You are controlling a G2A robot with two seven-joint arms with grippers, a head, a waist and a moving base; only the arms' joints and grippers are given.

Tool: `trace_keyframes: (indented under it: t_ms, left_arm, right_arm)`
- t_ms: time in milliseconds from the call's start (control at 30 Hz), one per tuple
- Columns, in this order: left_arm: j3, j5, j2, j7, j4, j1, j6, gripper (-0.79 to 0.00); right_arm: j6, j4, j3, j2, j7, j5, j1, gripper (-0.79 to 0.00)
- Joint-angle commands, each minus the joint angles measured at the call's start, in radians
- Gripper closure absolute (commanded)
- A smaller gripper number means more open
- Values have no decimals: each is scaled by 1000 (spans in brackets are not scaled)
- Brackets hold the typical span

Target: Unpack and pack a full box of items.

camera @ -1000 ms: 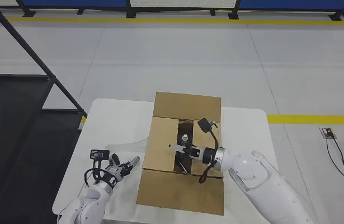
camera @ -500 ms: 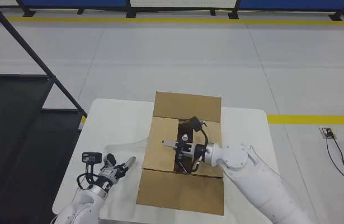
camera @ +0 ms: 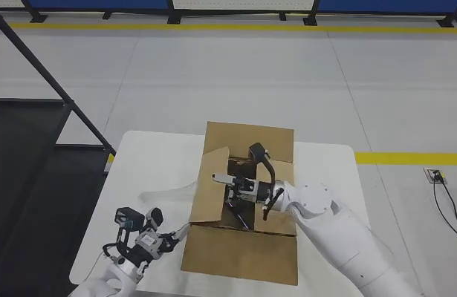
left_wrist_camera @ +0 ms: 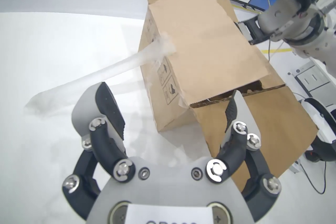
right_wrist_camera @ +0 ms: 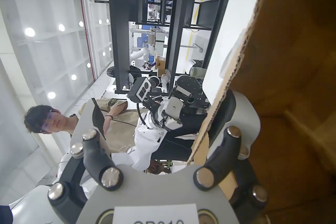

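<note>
Box (camera: pixel 243 256) of plain brown cardboard sits mid-table on the white table (camera: pixel 146 171), with its far flap (camera: pixel 250 141) and near flap folded out flat. Starting from the left: the left gripper (camera: pixel 178 234) hovers low over the tabletop right by the box's near left corner. Its fingers are spread wide with nothing between them, which is really clear in its wrist view (left_wrist_camera: pixel 170 93). One fingertip (left_wrist_camera: pixel 236 101) lines up with the near flap's edge, but I honestly can't tell if it's touching. Next over, a cloudy strip of tape (camera: pixel 169 194) hangs off the box's left wall and trails down onto the table. Then there's the left side flap (camera: pixel 213 185), standing up at a tilt. The right gripper (camera: pixel 222 180) reaches in over the open middle of the box and is right at that flap. Its wrist view (right_wrist_camera: pixel 160 101) shows the jaws apart, straddling the flap's torn edge with one finger (right_wrist_camera: pixel 231 114) on the inner side. Something dark sits in the opening (camera: pixel 243 217), can't make out what.
</note>
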Motion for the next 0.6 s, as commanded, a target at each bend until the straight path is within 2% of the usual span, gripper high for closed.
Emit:
trace_keyframes:
  t_ms: [0, 233, 367, 567]
  left_arm:
    - [12, 27, 0, -8, -5, -4, 5, -785]
    - [77, 41, -9, -15, 4, -64, 78, -785]
    - [102, 16, -16, 2, 12, -95, 129, -785]
    - [93, -32, -21, 41, 1, -97, 177, -785]
  right_arm:
    - [-15, -11, -4, -6, -6, 6, 1, -785]
    - [-79, -10, -22, -32, -50, 27, 10, -785]
    - [-130, 7, -43, -50, -29, 40, 19, -785]
    - [-190, 36, -64, -69, 15, 37, 31, -785]
